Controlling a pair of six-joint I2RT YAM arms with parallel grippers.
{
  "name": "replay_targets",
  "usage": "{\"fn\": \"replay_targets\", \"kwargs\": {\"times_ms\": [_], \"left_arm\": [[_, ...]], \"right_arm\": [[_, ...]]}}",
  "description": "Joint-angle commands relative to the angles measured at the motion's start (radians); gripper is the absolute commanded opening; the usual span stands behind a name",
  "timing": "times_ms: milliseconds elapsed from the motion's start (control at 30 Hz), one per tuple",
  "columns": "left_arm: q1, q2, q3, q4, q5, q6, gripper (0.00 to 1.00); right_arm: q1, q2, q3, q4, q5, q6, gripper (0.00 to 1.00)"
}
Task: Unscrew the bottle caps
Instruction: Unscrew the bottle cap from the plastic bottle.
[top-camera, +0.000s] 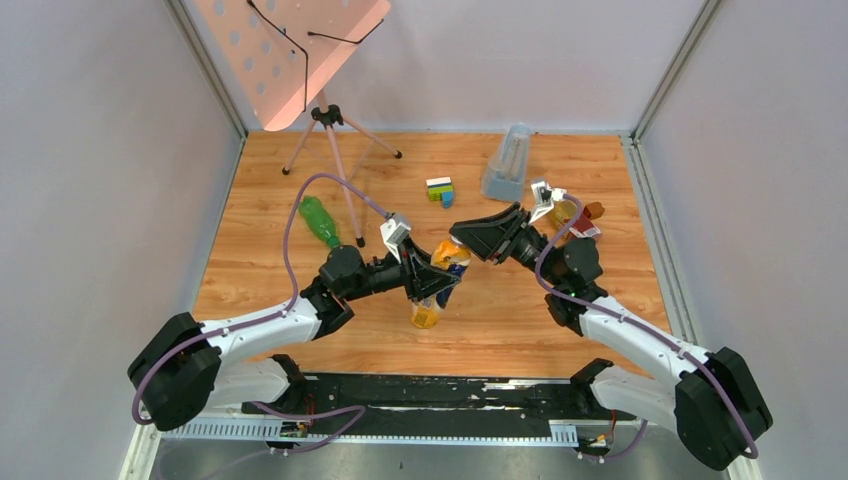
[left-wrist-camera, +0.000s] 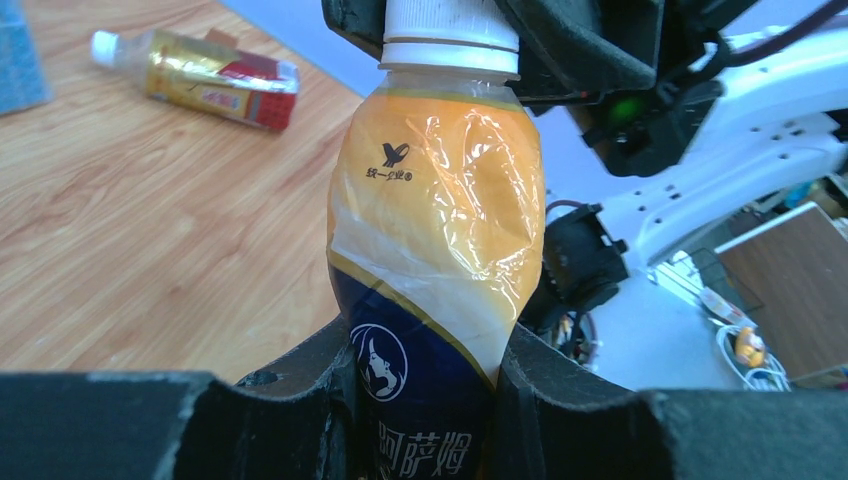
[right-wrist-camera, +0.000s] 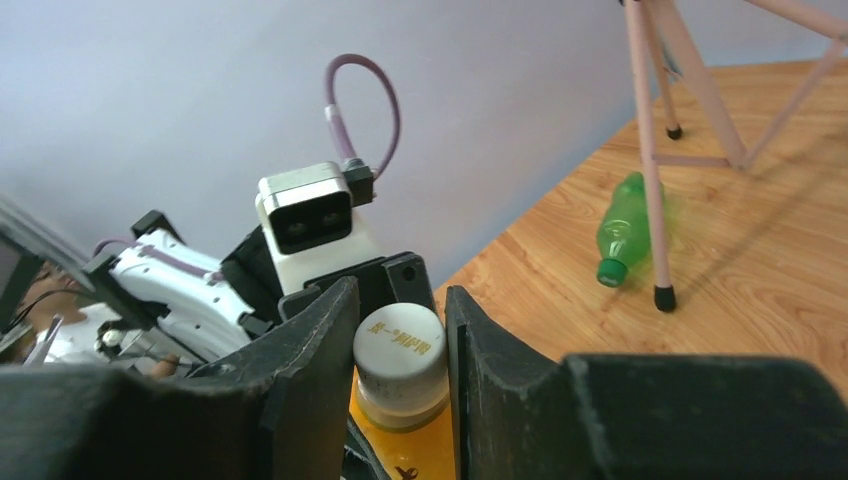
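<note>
My left gripper (top-camera: 432, 280) is shut on the body of the amber bottle with the yellow label (top-camera: 436, 292) and holds it tilted above the table; the left wrist view shows the fingers (left-wrist-camera: 560, 400) pressing its dark label (left-wrist-camera: 430, 390). My right gripper (top-camera: 468, 242) is shut on this bottle's white cap (right-wrist-camera: 400, 360), one finger on each side; the cap also shows in the left wrist view (left-wrist-camera: 450, 30). The green bottle (top-camera: 320, 220) lies at the left with its green cap (right-wrist-camera: 610, 272) on. The red-label amber bottle (left-wrist-camera: 215, 80) lies at the right with its white cap (left-wrist-camera: 103, 45) on.
A tall clear bluish container (top-camera: 507, 165) stands at the back right. Multicoloured toy bricks (top-camera: 440, 190) lie beside it. A small reddish-brown block (top-camera: 596, 210) sits by the red-label bottle. A pink tripod stand (top-camera: 330, 125) rises at the back left, one leg beside the green bottle.
</note>
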Motion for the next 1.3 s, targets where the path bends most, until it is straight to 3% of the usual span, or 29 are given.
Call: {"fn": "replay_targets", "kwargs": {"times_ms": [0, 233, 300, 367, 400, 467, 567, 667, 833, 1033, 1267], "left_arm": [[0.018, -0.022, 0.009, 0.184, 0.082, -0.059, 0.00], [0.024, -0.021, 0.019, 0.279, 0.204, -0.098, 0.00], [0.024, -0.014, 0.024, 0.291, 0.225, -0.105, 0.00], [0.025, -0.013, 0.025, 0.282, 0.226, -0.101, 0.00], [0.025, -0.014, 0.024, 0.270, 0.215, -0.085, 0.00], [0.024, -0.024, 0.030, 0.197, 0.190, -0.043, 0.00], [0.011, -0.054, 0.047, 0.016, 0.106, 0.031, 0.00], [-0.045, -0.088, 0.081, -0.137, -0.074, 0.138, 0.00], [-0.122, -0.104, 0.142, -0.315, -0.237, 0.223, 0.00], [-0.163, -0.112, 0.158, -0.373, -0.393, 0.247, 0.00], [-0.192, -0.099, 0.172, -0.437, -0.504, 0.256, 0.00]], "right_arm": [[-0.001, -0.013, -0.003, 0.173, -0.321, 0.060, 0.00], [-0.041, 0.034, 0.023, 0.293, -0.578, 0.114, 0.00], [-0.047, 0.032, 0.024, 0.277, -0.573, 0.114, 0.00], [-0.051, 0.005, 0.013, 0.197, -0.472, 0.092, 0.00], [-0.051, -0.019, 0.014, 0.113, -0.402, 0.068, 0.10], [-0.045, -0.068, 0.042, -0.081, -0.255, 0.025, 0.53], [-0.002, -0.115, 0.114, -0.334, -0.063, -0.051, 0.70], [0.036, -0.115, 0.168, -0.474, 0.064, -0.103, 0.72], [0.062, -0.090, 0.177, -0.483, 0.148, -0.092, 0.70], [0.095, -0.062, 0.210, -0.515, 0.236, -0.095, 0.59], [0.119, -0.044, 0.227, -0.534, 0.284, -0.087, 0.57]]}}
